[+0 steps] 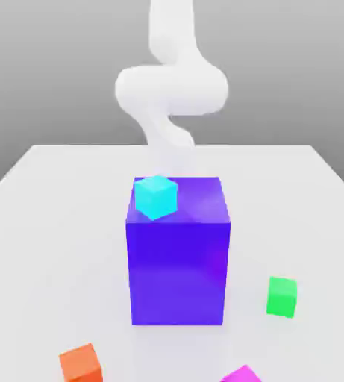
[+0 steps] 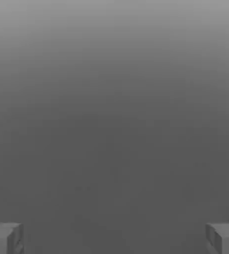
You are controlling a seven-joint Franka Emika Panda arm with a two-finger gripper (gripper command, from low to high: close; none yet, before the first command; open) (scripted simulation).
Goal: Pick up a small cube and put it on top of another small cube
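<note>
Magenta cube (image 1: pixel 242 375): nearest the camera, cut by the lower edge of the exterior view, at 5 o'clock from the big purple-blue block (image 1: pixel 177 272), with 12 o'clock pointing to the table's far edge and 3 o'clock to the exterior view's right.
Orange cube (image 1: pixel 81 365): on the table (image 1: pixel 48 224) at 7 o'clock from the block, turned at an angle and partly cut by the same edge.
Green cube (image 1: pixel 281 297): on the table at about 3 o'clock from the block, apart from it.
Big block: upright near the middle of the exterior view, much larger than the four small cubes, its flat top in sight.
Cyan cube (image 1: pixel 156 198): perched atop the big block, toward 8 o'clock on its upper face, one corner turned toward the camera.
White arm (image 1: pixel 172 89): bends down from above at 12 o'clock, beyond the block, its lower end pale against the table.
Pincer (image 2: pixel 114 239): spread wide in the hand view, its two fingers well apart at 5 and 7 o'clock of the frame, gripping nothing.
Table: pale and smooth, beneath the big block and the loose cubes.
</note>
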